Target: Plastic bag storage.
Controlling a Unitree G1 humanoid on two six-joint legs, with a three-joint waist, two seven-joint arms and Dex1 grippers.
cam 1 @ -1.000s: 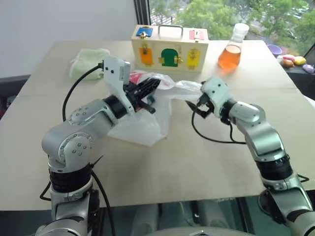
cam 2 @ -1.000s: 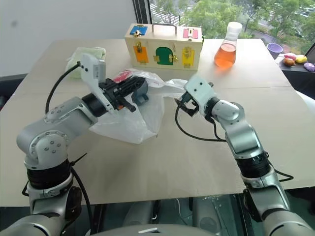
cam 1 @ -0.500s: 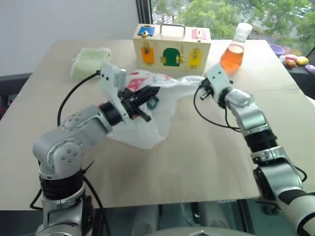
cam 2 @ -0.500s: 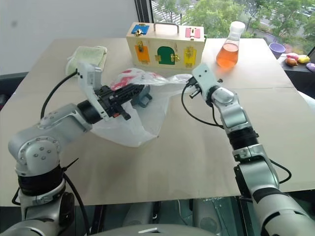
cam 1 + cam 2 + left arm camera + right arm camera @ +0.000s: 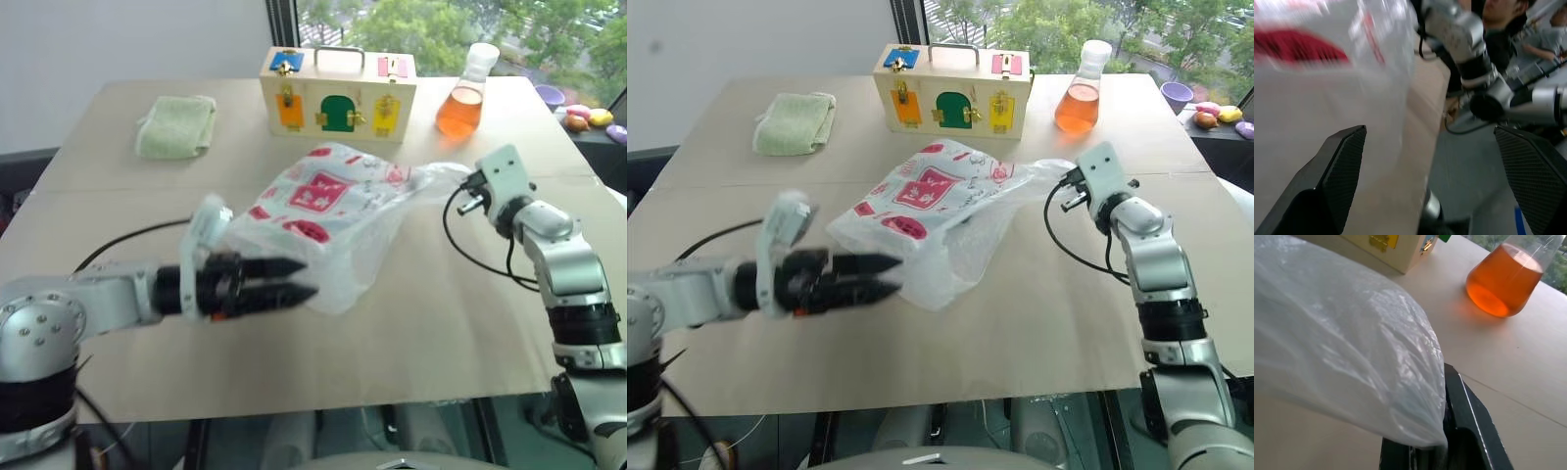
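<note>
The right gripper point(image 5: 468, 192) is pinching the plastic bag point(image 5: 333, 211) by one end, while the left gripper point(image 5: 294, 281) is gaping wide, holding nothing, beside it above the desk point(image 5: 411, 333).

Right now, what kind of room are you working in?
Probably a robotics test room or lab in an office building: a bare table by a window over trees, set with a toy lock box and an orange-filled flask.
</note>
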